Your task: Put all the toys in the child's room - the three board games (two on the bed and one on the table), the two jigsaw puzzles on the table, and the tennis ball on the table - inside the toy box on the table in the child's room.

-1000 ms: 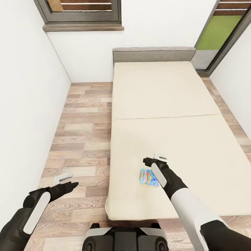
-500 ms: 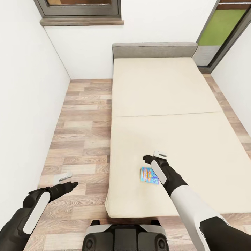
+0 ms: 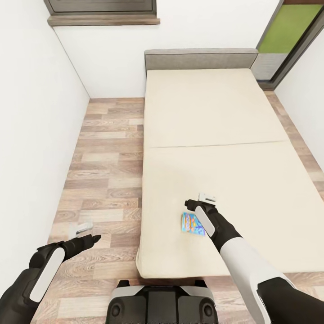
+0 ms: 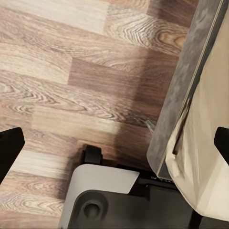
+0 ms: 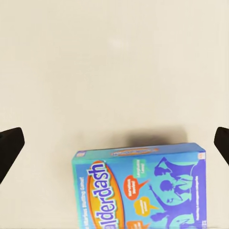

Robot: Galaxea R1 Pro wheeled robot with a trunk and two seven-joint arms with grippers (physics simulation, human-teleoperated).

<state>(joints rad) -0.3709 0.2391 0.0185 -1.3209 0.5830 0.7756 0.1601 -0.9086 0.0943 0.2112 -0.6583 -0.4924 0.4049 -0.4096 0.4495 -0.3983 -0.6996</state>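
A small blue board game [image 3: 192,224] lies flat on the beige bed [image 3: 216,112], close to its near edge. The right gripper [image 3: 201,201] hovers above the mattress, fingers spread wide and empty, with the box just nearer and slightly left of its tips. The left gripper [image 3: 88,231] hangs wide open over the wood floor [image 3: 105,180], well apart from it, so the right arm is nearer.

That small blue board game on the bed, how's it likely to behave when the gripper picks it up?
The small blue board game looks like a flat printed cardboard box, so probably stiff and light. Lying flat on the bed's soft mattress, it shouldn't roll, but its edges may be hard to get under. The right gripper hangs open above it; a squeeze could dent thin card.
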